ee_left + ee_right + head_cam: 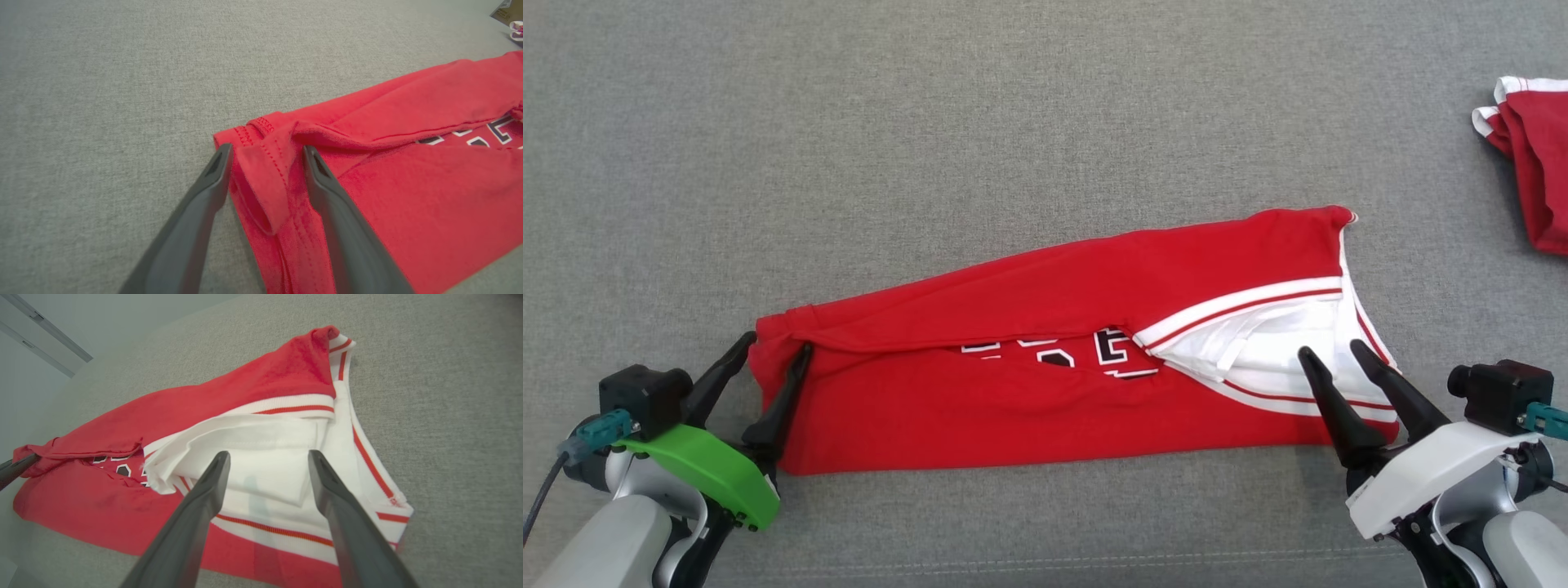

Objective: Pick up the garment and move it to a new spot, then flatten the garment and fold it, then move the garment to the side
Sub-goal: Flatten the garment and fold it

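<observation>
Surface: grey woven cloth (1013, 122) all across, and the garment (1045, 286) lies low and central on it.
Axis: long side runs left to right, with the right end angled slightly away from the robot.
Look: folded into a long red band; black white-edged lettering (1086, 355) peeks out mid-fold, and the white panel (1274, 343) with striped trim is at the right end.
Left gripper (777, 341): fingers spread and straddling the hemmed left corner, not clamped.
Right gripper (1330, 347): fingers apart, tips over the white panel.
Far right: a smaller bunched red piece (1531, 155), well apart.
</observation>
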Controlling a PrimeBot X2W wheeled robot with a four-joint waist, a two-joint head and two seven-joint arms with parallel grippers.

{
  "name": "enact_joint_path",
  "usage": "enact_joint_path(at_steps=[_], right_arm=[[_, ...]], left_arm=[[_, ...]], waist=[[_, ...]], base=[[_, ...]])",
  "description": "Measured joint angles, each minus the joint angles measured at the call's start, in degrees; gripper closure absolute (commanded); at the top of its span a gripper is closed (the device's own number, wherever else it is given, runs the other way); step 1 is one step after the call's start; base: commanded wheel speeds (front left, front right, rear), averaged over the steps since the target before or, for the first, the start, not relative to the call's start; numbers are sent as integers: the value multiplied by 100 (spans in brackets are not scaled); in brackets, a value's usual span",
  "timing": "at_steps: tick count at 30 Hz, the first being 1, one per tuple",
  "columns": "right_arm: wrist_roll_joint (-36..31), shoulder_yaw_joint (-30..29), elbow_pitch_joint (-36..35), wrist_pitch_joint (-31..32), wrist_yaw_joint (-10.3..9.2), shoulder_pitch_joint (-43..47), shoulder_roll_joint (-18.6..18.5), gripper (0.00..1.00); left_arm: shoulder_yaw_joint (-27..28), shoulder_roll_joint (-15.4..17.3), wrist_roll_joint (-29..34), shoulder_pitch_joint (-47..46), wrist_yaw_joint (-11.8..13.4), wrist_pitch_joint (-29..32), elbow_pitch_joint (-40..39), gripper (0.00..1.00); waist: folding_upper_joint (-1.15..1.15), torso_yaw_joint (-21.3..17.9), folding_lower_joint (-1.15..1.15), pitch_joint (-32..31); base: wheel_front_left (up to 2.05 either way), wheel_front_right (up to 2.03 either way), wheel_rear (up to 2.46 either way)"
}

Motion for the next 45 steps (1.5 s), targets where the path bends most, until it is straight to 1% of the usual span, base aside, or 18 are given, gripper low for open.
enact_joint_path(at_steps=[5,6,9,12,13,16,18,19,22,28,35,38,39,40,41,42,43,45], right_arm=[[0,-75,-22,71,1,1,-138,0],[0,-118,-38,78,0,-3,-154,0],[4,-314,-146,78,-11,-53,-193,0],[49,-582,-110,98,-70,-181,-325,0],[54,-642,-70,147,-109,-209,-375,0],[132,-728,141,298,-110,-294,-423,0],[383,-818,331,323,-159,-371,-296,0],[493,-836,435,357,-192,-409,-220,0],[501,-779,814,480,-204,-471,-208,0],[635,-769,1468,606,-210,-475,-62,0],[882,-755,1896,678,-199,-579,105,0],[1111,-733,2071,814,-143,-658,146,0],[1143,-724,2128,854,-138,-695,155,7],[1166,-720,2176,903,-101,-729,168,55],[1245,-733,2212,943,-88,-755,203,68],[1363,-758,2248,973,-76,-786,255,100],[1600,-832,2348,1063,19,-840,332,100],[1714,-873,2429,1188,91,-838,308,100]], left_arm=[[126,51,69,26,54,0,-18,0],[198,85,134,70,114,0,-35,0],[476,179,299,249,370,0,-136,0],[827,172,501,270,695,0,-433,0],[933,149,616,265,795,0,-560,0],[1133,26,788,262,1029,0,-859,0],[1173,-63,938,262,1123,-1,-1036,0],[1157,-116,999,264,1147,-1,-1124,0],[1218,-280,1109,274,1222,-1,-1332,0],[1334,-499,1243,479,1239,-1,-1543,0],[1534,-632,1321,796,1270,-1,-1715,0],[1577,-642,1360,894,1270,-1,-1778,0],[1583,-646,1365,935,1270,-1,-1803,0],[1597,-655,1383,976,1270,-1,-1830,0],[1625,-662,1396,1026,1271,-1,-1864,0],[1651,-672,1404,1057,1272,-1,-1875,0],[1672,-722,1419,1076,1279,-1,-1881,0],[1678,-804,1440,1088,1279,-1,-1906,0]], waist=[[0,6,0,-21],[0,1,0,-34],[0,-24,0,-84],[0,-18,0,-144],[0,2,0,-157],[0,101,0,-178],[0,184,0,-187],[0,229,0,-191],[0,376,0,-206],[0,672,0,-271],[0,889,0,-451],[0,943,0,-527],[0,955,0,-550],[0,965,0,-572],[0,973,0,-588],[0,979,0,-600],[0,984,0,-626],[0,991,0,-663]], base=[[0,0,0],[0,0,0],[0,0,0],[0,0,0],[0,0,0],[0,0,0],[0,0,0],[0,0,0],[0,0,0],[0,0,0],[0,0,0],[0,0,0],[0,0,0],[0,0,0],[0,0,0],[0,0,0],[0,0,0],[0,0,0]])
